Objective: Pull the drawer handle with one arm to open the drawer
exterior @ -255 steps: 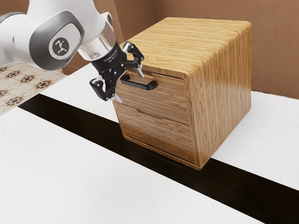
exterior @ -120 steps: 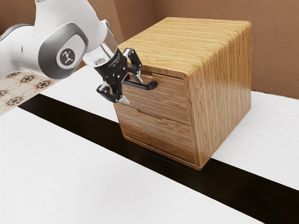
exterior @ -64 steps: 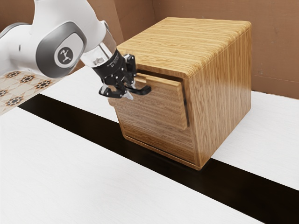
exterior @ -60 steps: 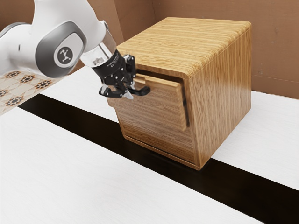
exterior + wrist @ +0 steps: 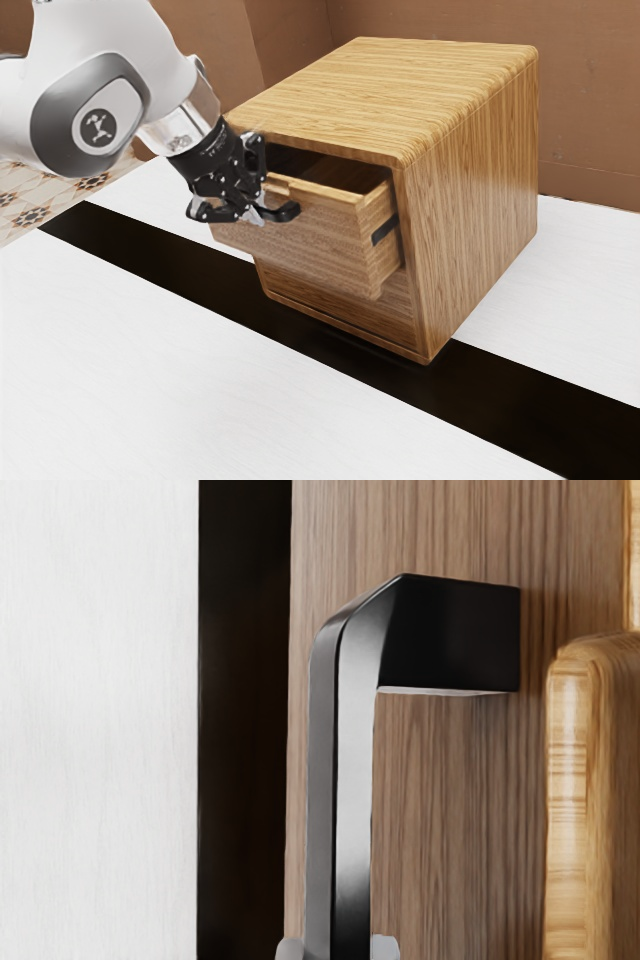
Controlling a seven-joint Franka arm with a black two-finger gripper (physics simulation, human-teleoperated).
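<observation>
A white desk (image 5: pixel 150 400) w/ a black band (image 5: pixel 150 265) across it carries a wooden cabinet (image 5: pixel 470 200), standing on the band. The white-and-grey arm (image 5: pixel 90 100) reaches in from the exterior view's left to the cabinet's front. The top drawer (image 5: pixel 320 235) stands partly out of the cabinet, its front well fwd of the lower drawer (image 5: pixel 340 300), which sits flush; a dark gap shows behind the top drawer's front, under the cabinet's top. On that front is a black bar handle (image 5: pixel 283 212), seen close in the wrist view as a bent black bar (image 5: pixel 345 780) against wood grain. The black tool (image 5: pixel 243 210) is clamped on the handle, fingers on both sides of the bar.
</observation>
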